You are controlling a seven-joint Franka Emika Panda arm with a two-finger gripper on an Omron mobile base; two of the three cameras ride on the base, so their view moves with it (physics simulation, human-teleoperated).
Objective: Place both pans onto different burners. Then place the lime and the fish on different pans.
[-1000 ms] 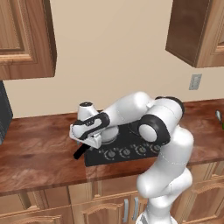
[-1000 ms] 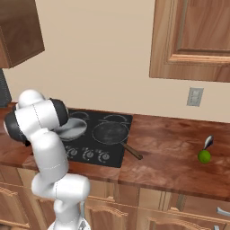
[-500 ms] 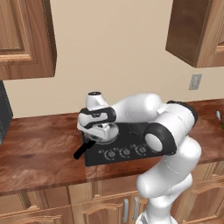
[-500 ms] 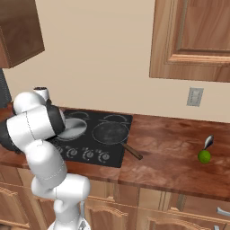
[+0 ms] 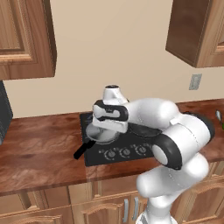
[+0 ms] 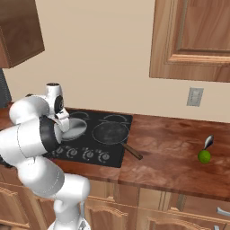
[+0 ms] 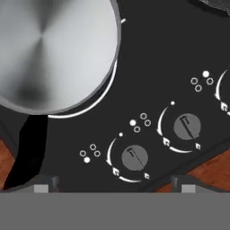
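Silver pan (image 7: 49, 51) sat on a front burner (image 7: 96, 99), gripper (image 7: 114, 182) above the knobs (image 7: 134, 158) with fingers spread, holding nothing, no readable lettering, only dot markings.

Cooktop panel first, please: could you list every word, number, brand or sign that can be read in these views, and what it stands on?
No words, numbers or brand names can be read.
Cooktop: beside each knob a cluster of small dots, one filled white, apparently marking its burner; white arcs around the knobs with tiny marks too small to read.
Wall outlet: no lettering.
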